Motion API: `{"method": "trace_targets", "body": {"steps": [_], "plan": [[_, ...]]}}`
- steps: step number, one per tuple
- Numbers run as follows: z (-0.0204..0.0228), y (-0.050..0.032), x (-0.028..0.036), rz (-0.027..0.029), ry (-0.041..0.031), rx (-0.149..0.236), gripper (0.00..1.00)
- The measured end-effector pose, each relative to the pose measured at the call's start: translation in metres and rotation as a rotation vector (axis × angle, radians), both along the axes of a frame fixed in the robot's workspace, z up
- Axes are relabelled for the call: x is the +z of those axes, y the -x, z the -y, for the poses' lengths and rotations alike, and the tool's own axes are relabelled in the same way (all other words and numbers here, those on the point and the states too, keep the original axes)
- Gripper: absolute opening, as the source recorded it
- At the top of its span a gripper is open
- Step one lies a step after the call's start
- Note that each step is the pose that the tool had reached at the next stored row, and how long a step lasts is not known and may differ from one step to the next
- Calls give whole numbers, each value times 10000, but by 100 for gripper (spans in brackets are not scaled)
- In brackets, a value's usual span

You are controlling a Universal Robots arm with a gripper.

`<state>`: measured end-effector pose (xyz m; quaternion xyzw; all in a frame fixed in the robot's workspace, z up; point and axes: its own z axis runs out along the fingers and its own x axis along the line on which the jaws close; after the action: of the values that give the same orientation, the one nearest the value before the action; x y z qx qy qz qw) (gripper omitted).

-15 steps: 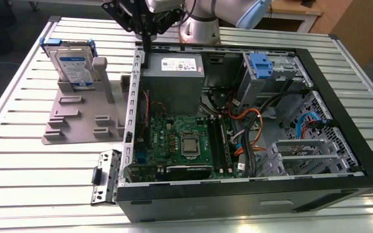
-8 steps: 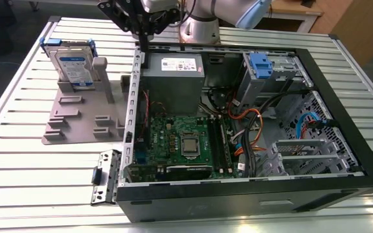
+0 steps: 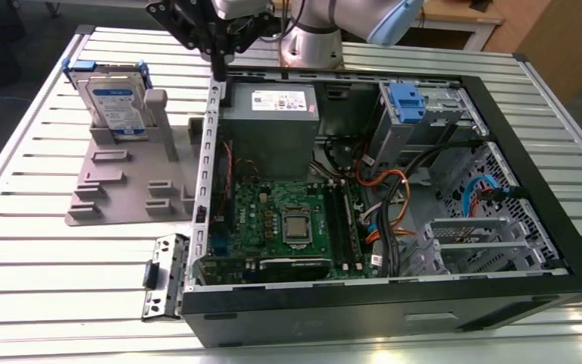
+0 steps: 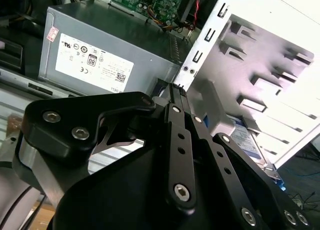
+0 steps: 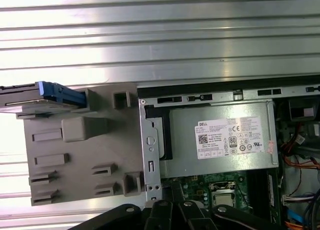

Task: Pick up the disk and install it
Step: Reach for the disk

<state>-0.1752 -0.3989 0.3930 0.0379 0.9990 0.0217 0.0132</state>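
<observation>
The disk (image 3: 115, 102), silver with a white-and-blue label and blue rails, stands upright in a slot at the far end of a grey holder (image 3: 129, 189) on the exterior view's left. The first wrist view sees the disk (image 5: 30, 95) edge-on, and the second wrist view catches a piece of the disk (image 4: 248, 138) past the black links. My gripper (image 3: 216, 70) hangs over the far left corner of the open computer case (image 3: 533, 152), to the right of the disk and apart from it. Its fingers (image 4: 176, 97) lie together, shut on nothing.
Inside the case are a grey power supply (image 3: 270, 125) just below the gripper, a green motherboard (image 3: 281, 220), loose cables, and a grey drive cage with a blue latch (image 3: 412, 98) at the far right. A small metal bracket (image 3: 164, 277) lies on the slatted table (image 3: 28, 265).
</observation>
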Motion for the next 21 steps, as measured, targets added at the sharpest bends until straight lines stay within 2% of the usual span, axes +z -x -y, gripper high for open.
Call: {"method": "trace_targets", "body": {"steps": [21], "plan": [[0,111,-1,0,0,0,10]]}}
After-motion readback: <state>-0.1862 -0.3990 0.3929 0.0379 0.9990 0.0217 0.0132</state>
